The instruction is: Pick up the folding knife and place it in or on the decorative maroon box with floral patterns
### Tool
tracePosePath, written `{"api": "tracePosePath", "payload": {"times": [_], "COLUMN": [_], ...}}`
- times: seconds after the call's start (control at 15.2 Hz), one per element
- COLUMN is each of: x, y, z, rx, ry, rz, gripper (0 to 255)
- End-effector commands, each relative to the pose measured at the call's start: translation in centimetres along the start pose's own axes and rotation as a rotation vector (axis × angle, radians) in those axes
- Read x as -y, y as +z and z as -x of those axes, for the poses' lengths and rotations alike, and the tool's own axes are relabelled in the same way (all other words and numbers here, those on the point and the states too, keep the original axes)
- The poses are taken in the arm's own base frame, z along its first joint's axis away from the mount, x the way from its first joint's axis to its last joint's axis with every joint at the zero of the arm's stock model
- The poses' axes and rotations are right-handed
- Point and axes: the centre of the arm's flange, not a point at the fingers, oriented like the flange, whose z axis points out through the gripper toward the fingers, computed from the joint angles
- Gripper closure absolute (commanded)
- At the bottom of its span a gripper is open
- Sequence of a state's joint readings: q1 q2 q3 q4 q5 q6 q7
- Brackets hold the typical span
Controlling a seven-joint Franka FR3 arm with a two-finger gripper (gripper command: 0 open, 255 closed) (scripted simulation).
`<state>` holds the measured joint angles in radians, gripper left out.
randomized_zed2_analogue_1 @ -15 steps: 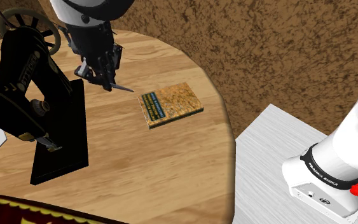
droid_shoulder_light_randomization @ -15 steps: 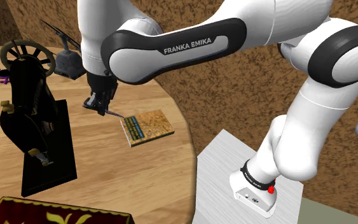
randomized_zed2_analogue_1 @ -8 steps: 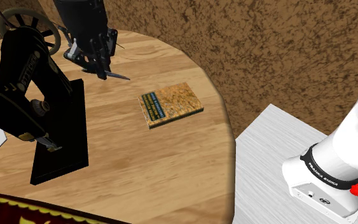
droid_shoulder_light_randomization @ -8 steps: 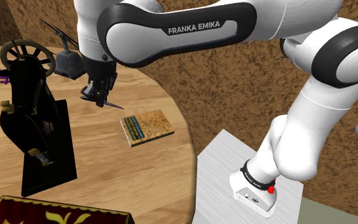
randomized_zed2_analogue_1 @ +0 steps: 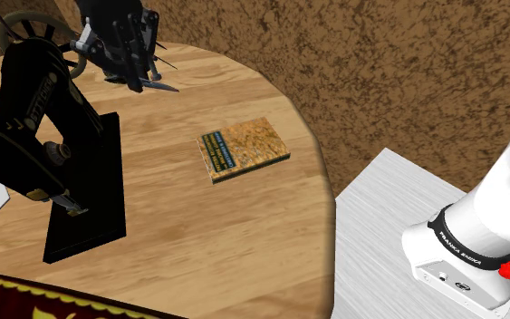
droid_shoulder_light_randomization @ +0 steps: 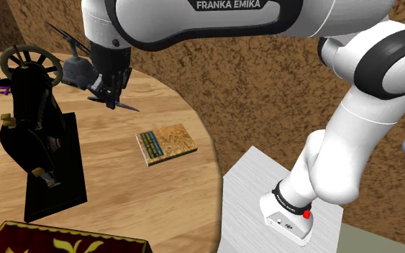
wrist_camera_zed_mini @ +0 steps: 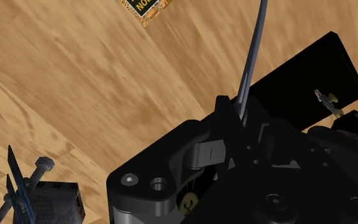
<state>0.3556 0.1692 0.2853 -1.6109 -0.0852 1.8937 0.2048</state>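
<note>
The gripper (droid_shoulder_light_randomization: 109, 92), fingers pinching the folding knife (droid_shoulder_light_randomization: 124, 105), hangs above the round table (droid_shoulder_light_randomization: 157, 201), blade jutting sideways. A narrow pinch may let the knife pivot or slip, and the black sewing machine (droid_shoulder_light_randomization: 28, 122) stands close beside the path to the maroon box (droid_shoulder_light_randomization: 21, 237). Open room lies over bare wood near the book (droid_shoulder_light_randomization: 166, 142), inside the table's edge.

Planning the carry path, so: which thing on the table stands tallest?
The black sewing machine, upright on its black base with a spoked wheel on top. The book lies flat, and the grey spiked object is far smaller.
</note>
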Motion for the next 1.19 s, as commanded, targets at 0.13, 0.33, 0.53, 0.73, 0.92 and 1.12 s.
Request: {"api": "tracePosePath", "payload": {"times": [0.13, 0.33, 0.53, 0.73, 0.92, 1.12], "x": [1.3, 5.0, 8.7, 12.4, 16.1, 19.9], "y": [-1.1, -1.3, -1.6, -1.8, -2.1, -2.3], "z": [0.3, 1.7, 3.0, 4.4, 5.7, 7.1], "rx": [0.0, 0.0, 0.0, 0.0, 0.0, 0.0], "ry": [0.0, 0.0, 0.0, 0.0, 0.0, 0.0], "rz": [0.0, 0.0, 0.0, 0.0, 0.0, 0.0], "gripper": [255, 255, 255, 255, 255, 255]}}
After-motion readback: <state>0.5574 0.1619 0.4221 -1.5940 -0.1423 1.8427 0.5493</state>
